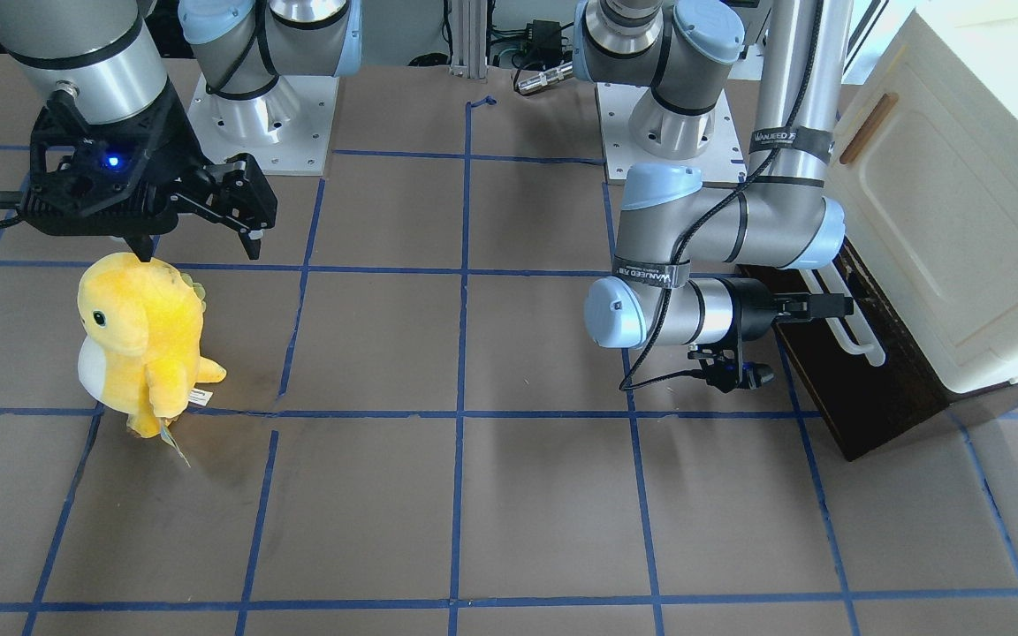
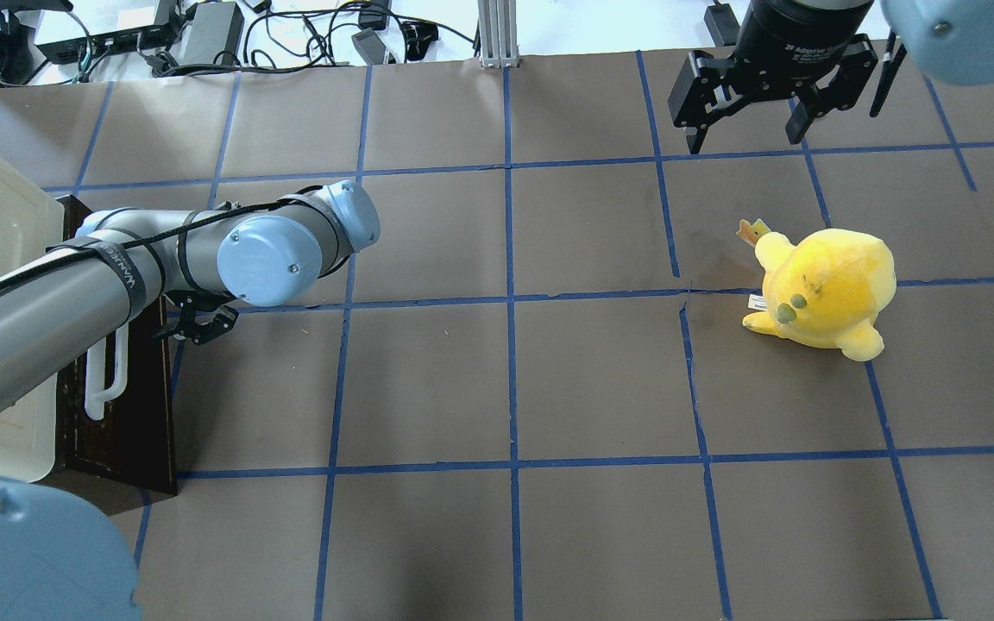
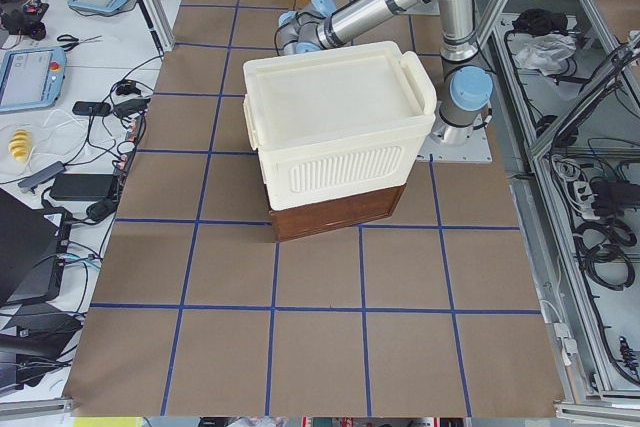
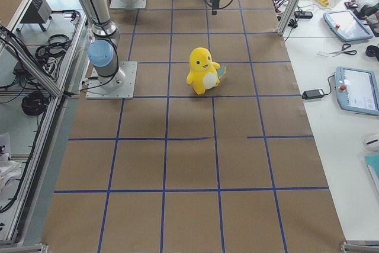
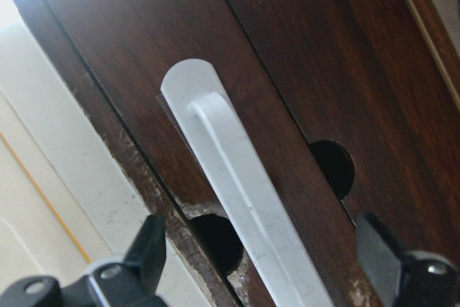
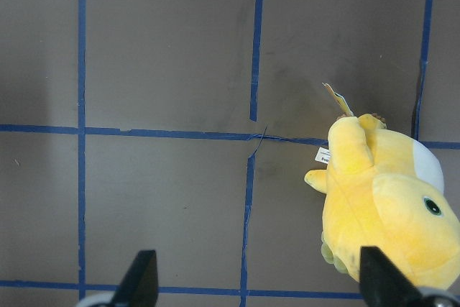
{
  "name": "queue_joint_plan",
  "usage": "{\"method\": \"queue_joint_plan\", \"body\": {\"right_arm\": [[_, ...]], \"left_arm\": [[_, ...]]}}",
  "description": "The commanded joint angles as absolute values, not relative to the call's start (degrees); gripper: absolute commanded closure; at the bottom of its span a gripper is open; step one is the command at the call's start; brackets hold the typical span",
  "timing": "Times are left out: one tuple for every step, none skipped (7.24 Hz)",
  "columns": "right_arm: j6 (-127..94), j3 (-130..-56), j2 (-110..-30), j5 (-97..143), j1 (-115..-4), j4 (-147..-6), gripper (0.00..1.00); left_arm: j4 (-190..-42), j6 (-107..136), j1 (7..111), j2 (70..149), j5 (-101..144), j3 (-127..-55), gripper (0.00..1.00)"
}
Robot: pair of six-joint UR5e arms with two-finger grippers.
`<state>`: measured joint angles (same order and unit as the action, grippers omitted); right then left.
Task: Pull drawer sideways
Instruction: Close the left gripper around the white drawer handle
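The dark brown drawer [image 1: 871,389] sits at the bottom of a cream cabinet [image 1: 960,221], and its long white bar handle [image 1: 854,340] faces the table. My left gripper [image 1: 814,305] is level with the handle's far end. In the left wrist view the gripper [image 5: 262,264] is open, with one finger [image 5: 147,249] on each side of the handle [image 5: 230,170] and not touching it. The drawer front [image 5: 287,70] fills that view. My right gripper [image 1: 201,246] hangs open and empty above the table, also seen overhead [image 2: 743,134].
A yellow plush toy [image 1: 142,340] stands just below the right gripper; it also shows in the right wrist view [image 6: 381,199]. The cabinet door with a small wooden handle [image 1: 867,128] is above the drawer. Blue tape lines grid the brown table.
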<state>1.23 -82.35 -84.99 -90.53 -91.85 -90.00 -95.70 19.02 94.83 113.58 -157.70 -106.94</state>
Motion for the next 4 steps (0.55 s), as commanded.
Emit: {"method": "queue_joint_plan", "body": {"right_arm": [[1.2,-82.4,-85.0,-90.5,-91.8,-90.0,0.00],[1.2,-82.4,-85.0,-90.5,-91.8,-90.0,0.00],[1.2,-82.4,-85.0,-90.5,-91.8,-90.0,0.00],[1.2,-82.4,-85.0,-90.5,-91.8,-90.0,0.00]], "left_arm": [[-96.0,18.7,94.8,113.0,-157.4,-107.7,0.17],[-96.0,18.7,94.8,112.9,-157.1,-107.8,0.17],[-96.3,19.2,94.8,113.0,-156.7,-107.8,0.16],[-96.3,19.2,94.7,112.9,-156.7,-107.7,0.15]]}}
